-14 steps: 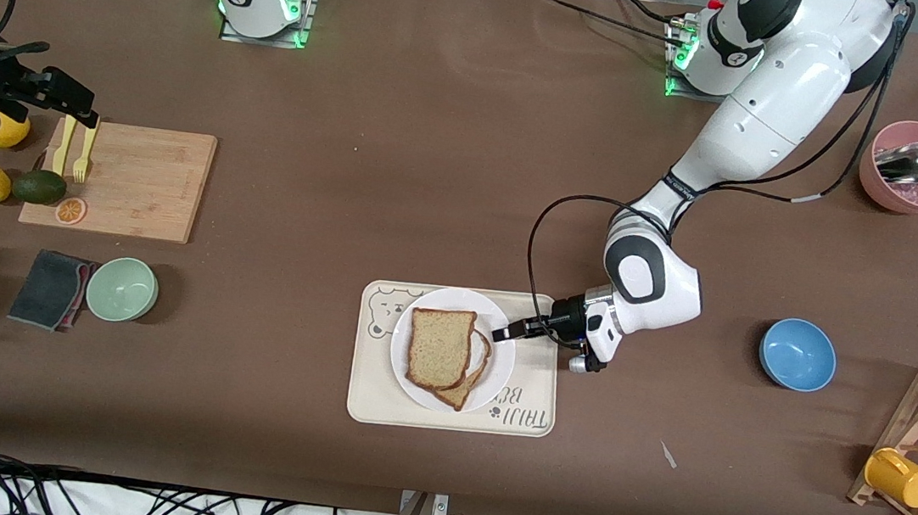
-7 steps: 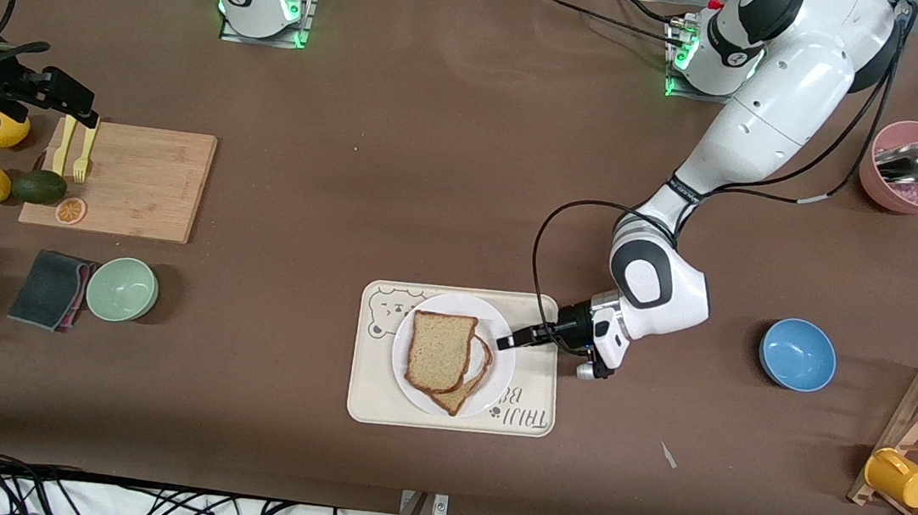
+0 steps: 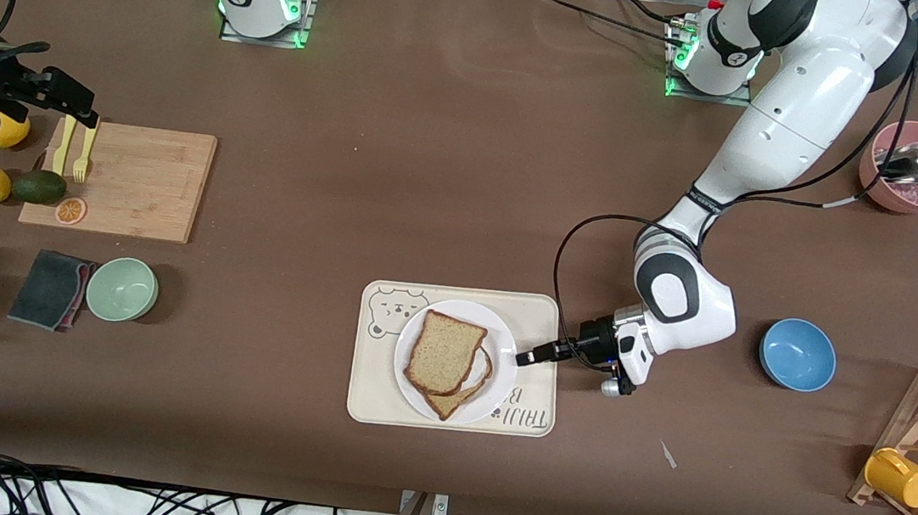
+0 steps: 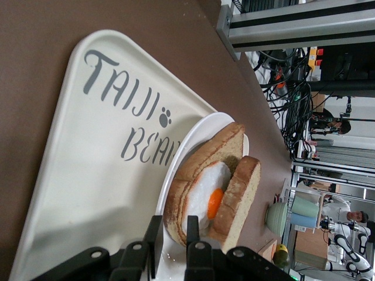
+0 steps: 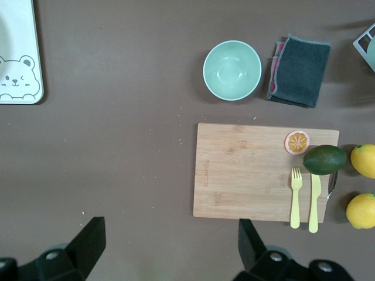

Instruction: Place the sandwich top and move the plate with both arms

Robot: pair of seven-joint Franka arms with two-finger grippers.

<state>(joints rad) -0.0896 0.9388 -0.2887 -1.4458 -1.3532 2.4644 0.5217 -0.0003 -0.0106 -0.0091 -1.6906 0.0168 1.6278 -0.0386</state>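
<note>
Plate sits low centre of the front view on a cream tray, its rim close to the tray's edge nearest the left arm. Bare brown worktop all round the tray, widest toward the arm bases. Sandwich top lies flat on the egg slice, slightly rotated, lower slice peeking out at the camera side. Left gripper is low at the plate's rim, jaws narrow with nothing between them. Right gripper hangs over the cutting board at upper left, jaws wide open, holding nothing, waiting.
</note>
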